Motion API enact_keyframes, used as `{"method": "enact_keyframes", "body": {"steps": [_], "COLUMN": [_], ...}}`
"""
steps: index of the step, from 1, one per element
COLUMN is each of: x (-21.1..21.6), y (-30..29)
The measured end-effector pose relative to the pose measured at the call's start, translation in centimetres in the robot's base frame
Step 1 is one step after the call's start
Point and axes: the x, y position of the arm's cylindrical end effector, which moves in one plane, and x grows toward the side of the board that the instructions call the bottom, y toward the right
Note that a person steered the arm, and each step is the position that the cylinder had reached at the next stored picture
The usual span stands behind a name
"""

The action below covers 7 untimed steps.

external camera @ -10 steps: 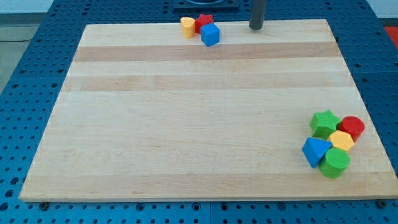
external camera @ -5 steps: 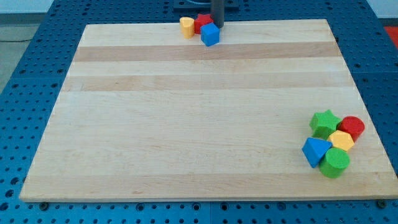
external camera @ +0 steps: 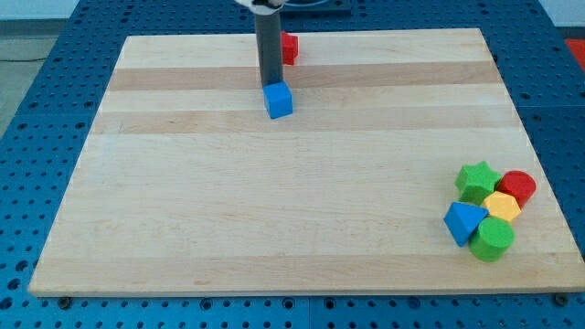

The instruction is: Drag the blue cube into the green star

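The blue cube [external camera: 279,100] lies on the wooden board [external camera: 274,201], upper middle, left of centre. My tip [external camera: 271,85] stands right behind it, touching its top-side edge; the dark rod rises straight up from there. The green star [external camera: 477,180] sits far off at the view's right, lower down, at the top-left of a cluster of blocks.
A red block [external camera: 289,47] sits at the board's top edge, partly hidden by the rod. By the green star lie a red cylinder [external camera: 518,187], a yellow block [external camera: 502,206], a blue triangular block [external camera: 463,222] and a green cylinder [external camera: 494,238].
My tip swept left along the top edge, then down the view, pushing the blue cube away from the red block. The yellow block that was at the top is no longer visible.
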Motion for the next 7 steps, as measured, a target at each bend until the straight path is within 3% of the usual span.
{"method": "enact_keyframes", "body": {"steps": [3,5,7], "x": [12.8,10.5,9.5], "y": [-0.1,-2.3,1.5]}}
